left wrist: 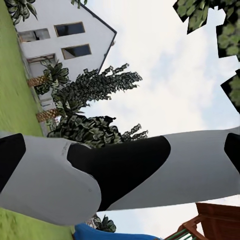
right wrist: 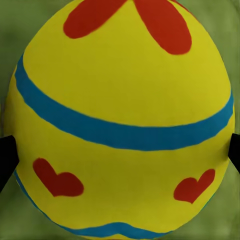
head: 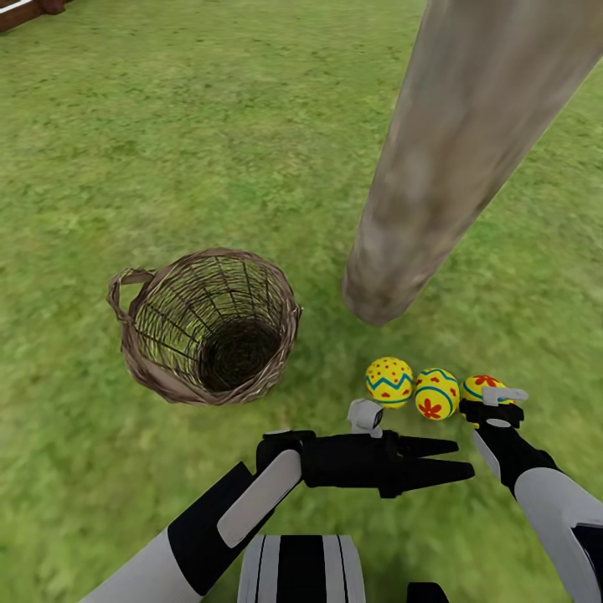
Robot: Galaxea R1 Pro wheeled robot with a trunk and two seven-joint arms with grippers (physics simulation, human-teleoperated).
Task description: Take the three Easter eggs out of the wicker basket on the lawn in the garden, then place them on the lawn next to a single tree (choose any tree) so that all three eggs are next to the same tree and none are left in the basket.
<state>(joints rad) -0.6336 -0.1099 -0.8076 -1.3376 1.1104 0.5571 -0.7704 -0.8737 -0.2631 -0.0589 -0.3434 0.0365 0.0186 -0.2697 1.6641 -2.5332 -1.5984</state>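
Two Easter eggs lie side by side on the lawn, just in front of the foot of the pale mottled tree trunk. Right of them is a third egg. My right gripper comes down over it, and its black fingers press both sides of that egg at grass level. The brown wicker basket stands to the left, with nothing visible inside. My left gripper points right, held above the grass, fingers slightly apart and holding nothing.
Grass stretches out on every side of the basket and the trunk. A bit of brown fence shows at the far left corner. In the left wrist view I see my right arm, a white house and dark trees.
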